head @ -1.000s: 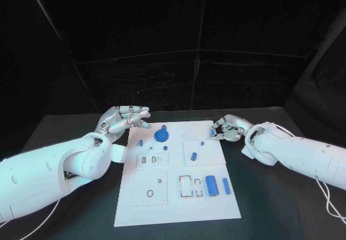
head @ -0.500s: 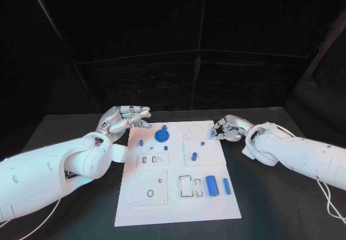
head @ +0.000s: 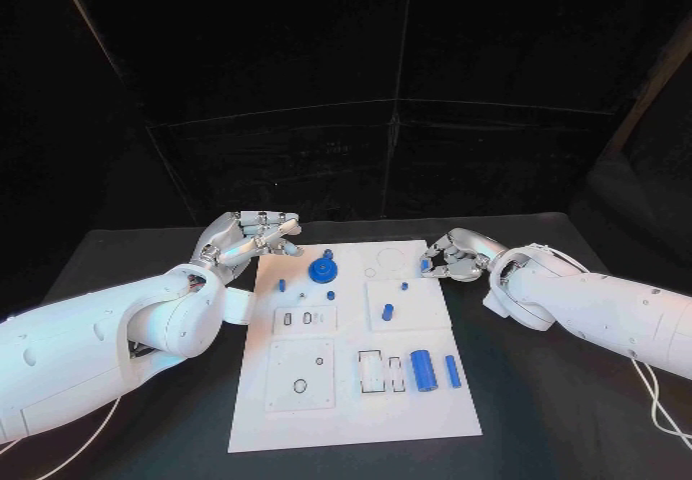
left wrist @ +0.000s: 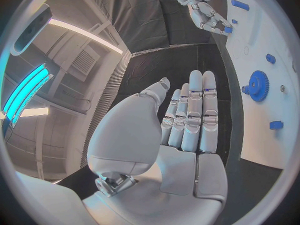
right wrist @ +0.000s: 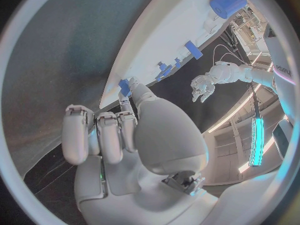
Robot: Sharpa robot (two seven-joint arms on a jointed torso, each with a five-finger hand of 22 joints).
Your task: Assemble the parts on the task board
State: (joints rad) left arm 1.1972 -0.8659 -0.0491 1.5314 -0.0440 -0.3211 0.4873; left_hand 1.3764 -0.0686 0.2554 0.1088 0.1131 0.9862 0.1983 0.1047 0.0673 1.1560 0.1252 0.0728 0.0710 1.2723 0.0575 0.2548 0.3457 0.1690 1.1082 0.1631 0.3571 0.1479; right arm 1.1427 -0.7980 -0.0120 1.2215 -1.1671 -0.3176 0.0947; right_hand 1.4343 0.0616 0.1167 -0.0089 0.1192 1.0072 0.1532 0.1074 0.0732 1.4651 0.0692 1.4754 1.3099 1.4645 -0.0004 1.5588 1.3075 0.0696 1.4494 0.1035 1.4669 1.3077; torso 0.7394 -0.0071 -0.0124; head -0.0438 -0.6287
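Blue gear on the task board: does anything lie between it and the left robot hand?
Nothing visible does. The left robot hand hovers past the task board's far left corner, fingers apart, holding nothing. Between it and the blue gear the head view shows bare white board.

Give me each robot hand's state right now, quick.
Left robot hand: open, fingers extended, holding nothing, beside the task board.
Right robot hand: pinching a small blue part at the board's far right edge.
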